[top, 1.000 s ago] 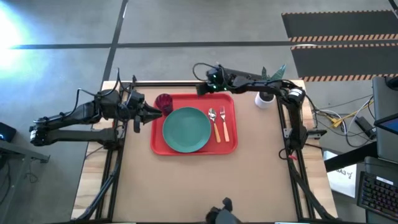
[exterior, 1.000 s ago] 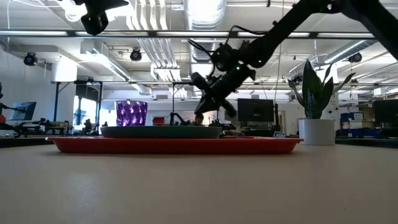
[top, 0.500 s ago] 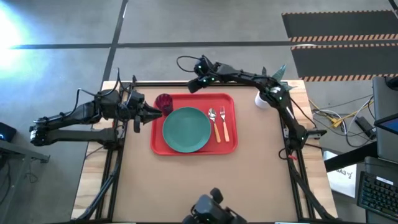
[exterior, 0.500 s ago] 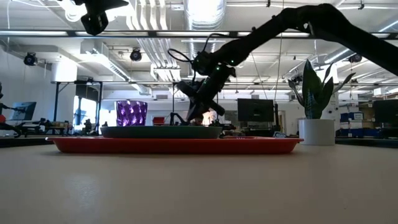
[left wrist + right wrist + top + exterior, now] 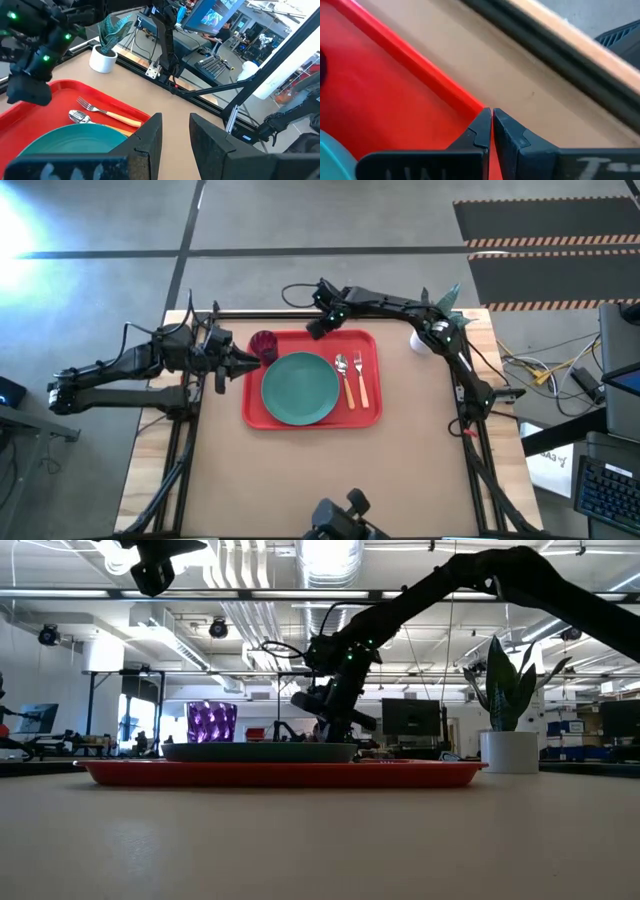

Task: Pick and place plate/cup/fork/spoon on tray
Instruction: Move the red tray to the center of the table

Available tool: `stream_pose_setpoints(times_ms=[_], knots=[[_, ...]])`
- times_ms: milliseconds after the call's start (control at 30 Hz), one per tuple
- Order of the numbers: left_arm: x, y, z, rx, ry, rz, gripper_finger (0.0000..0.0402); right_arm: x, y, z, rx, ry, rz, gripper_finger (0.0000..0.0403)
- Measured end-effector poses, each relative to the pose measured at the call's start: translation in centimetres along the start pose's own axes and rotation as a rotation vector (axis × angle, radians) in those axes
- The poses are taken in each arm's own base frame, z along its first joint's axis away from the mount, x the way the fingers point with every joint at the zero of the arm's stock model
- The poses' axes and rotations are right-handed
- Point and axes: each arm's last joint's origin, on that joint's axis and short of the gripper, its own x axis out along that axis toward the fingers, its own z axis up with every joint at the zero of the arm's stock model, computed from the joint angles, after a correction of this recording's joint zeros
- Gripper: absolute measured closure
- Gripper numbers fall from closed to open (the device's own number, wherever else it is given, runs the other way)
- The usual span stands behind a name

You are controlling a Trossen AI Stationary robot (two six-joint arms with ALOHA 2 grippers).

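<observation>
The red tray [image 5: 312, 376] lies mid-table with everything on it: the green plate [image 5: 300, 387] in the middle, the purple cup [image 5: 264, 343] upright in the far corner on the left arm's side, and the spoon [image 5: 344, 375] and fork [image 5: 360, 380] side by side just beside the plate on the right arm's side, metal ends toward the far edge. The left gripper [image 5: 250, 361] hovers at the tray's left edge, right next to the cup, jaws parted with a gap and nothing between them. The right gripper [image 5: 316, 328] reaches across to the tray's far rim, jaws pressed together, empty, tips just above the rim. A white pot with a plant [image 5: 428, 335] stands off the tray near the table's far right corner.
</observation>
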Motion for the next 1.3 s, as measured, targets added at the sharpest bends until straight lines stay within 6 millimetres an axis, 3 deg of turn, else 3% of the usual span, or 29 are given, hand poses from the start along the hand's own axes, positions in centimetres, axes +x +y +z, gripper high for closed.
stream_pose_setpoints(times_ms=[600,933,1300], knots=[[0.0,0.0,0.0,0.001,-0.001,0.000,0.0322,0.3,0.3,-0.5,-0.005,-0.001,-0.073,0.0394],[0.0,0.0,0.0,0.001,-0.001,0.000,0.0322,1.2,0.2,-1.9,-0.004,0.050,-0.089,0.0394],[0.0,0.0,0.0,0.000,0.000,0.000,0.0322,1.3,1.8,-3.0,-0.040,0.074,-0.089,0.0394]])
